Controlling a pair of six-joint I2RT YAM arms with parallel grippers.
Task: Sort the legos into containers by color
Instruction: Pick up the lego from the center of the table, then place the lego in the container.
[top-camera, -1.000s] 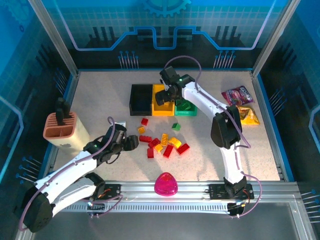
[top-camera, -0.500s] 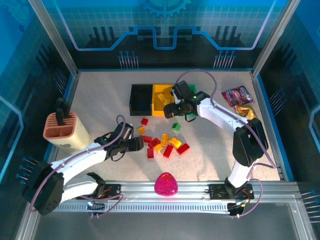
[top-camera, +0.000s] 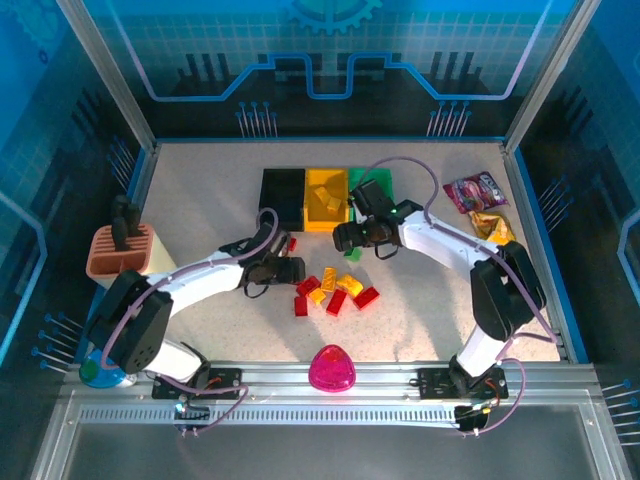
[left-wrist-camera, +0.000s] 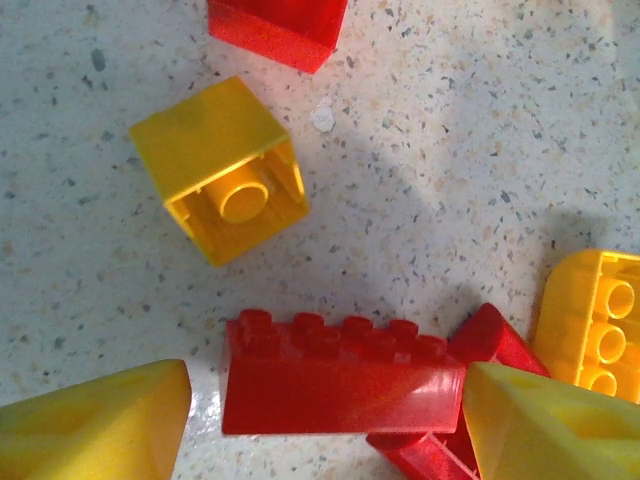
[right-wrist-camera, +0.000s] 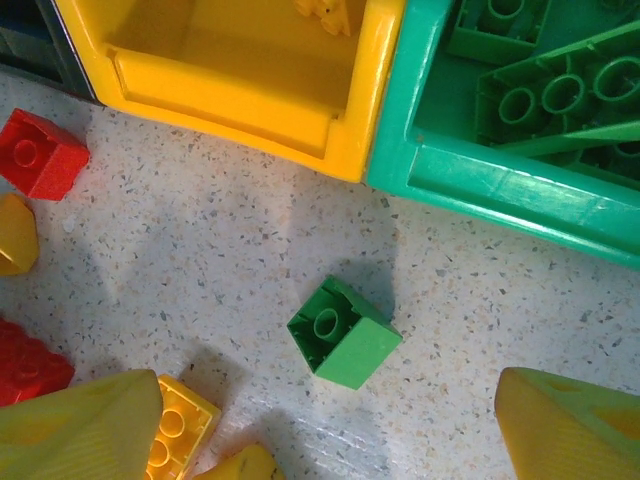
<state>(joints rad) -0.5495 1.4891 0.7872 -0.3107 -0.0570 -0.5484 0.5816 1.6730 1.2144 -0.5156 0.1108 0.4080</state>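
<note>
My left gripper stands open low over the table, its yellow fingertips on either side of a long red lego. A yellow lego lies on its side beyond it. In the top view that gripper is at the left edge of the loose pile of red and yellow legos. My right gripper is open above a small green lego, just in front of the yellow bin and the green bin. The black bin stands left of them.
A pink dome sits near the front edge. Snack packets lie at the right, and a terracotta holder stands at the left. One red lego lies alone in front of the black bin.
The left gripper has moved right to the pile and now straddles the long red lego. The right gripper has come down and forward from the bins to the green lego.
</note>
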